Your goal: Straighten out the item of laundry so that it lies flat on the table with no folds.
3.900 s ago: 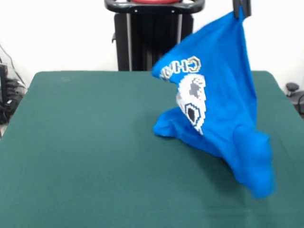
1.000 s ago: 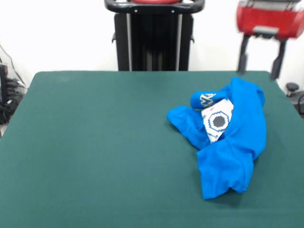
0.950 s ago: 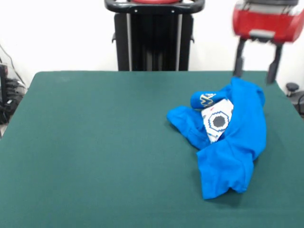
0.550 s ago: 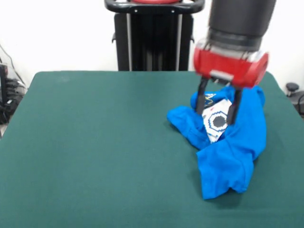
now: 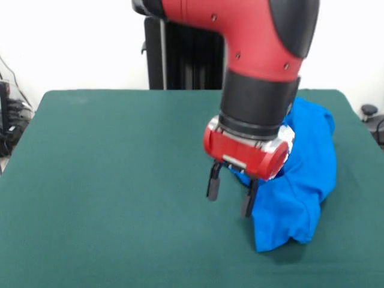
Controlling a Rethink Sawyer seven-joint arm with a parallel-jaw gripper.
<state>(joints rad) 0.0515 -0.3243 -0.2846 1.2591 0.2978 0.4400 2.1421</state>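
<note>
My pincer (image 5: pixel 230 193) hangs with jaws apart, holding nothing — low over the green surface (image 5: pixel 108 180), at the crumpled blue T-shirt's (image 5: pixel 306 180) edge.

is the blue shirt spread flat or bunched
Bunched: the T-shirt sits in a folded heap on the table, partly behind the open gripper.

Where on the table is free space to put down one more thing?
The table is bare from its left edge up to the gripper. The right part is crowded: the crumpled blue T-shirt lies there, with the arm over it.
</note>
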